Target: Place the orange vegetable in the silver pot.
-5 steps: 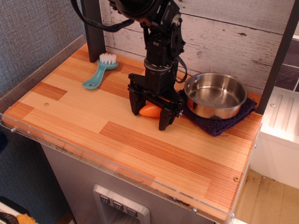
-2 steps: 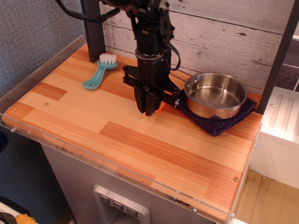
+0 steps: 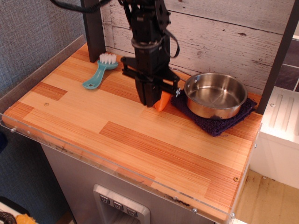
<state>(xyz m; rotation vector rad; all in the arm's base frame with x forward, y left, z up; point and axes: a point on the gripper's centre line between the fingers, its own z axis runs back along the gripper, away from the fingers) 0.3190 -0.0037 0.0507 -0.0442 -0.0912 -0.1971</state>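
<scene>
The orange vegetable (image 3: 163,101), a small bright-orange plastic carrot, lies on the table at the right side of my gripper's fingers. My gripper (image 3: 150,99) points straight down and is shut, just above the wooden tabletop. The silver pot (image 3: 215,95), a shallow shiny steel pan, stands empty to the right of the gripper, a short gap away. The upper part of the carrot is hidden behind the black fingers.
The pot sits on a dark purple cloth (image 3: 219,124). A teal brush with white bristles (image 3: 99,73) lies at the back left. A dark post (image 3: 95,28) stands behind it, and a white plank wall (image 3: 224,32) runs along the back. A clear rim (image 3: 117,172) edges the table's front.
My gripper closed, turned, and has risen slightly. The carrot shifted and still lies on the table, closer to the pot.
</scene>
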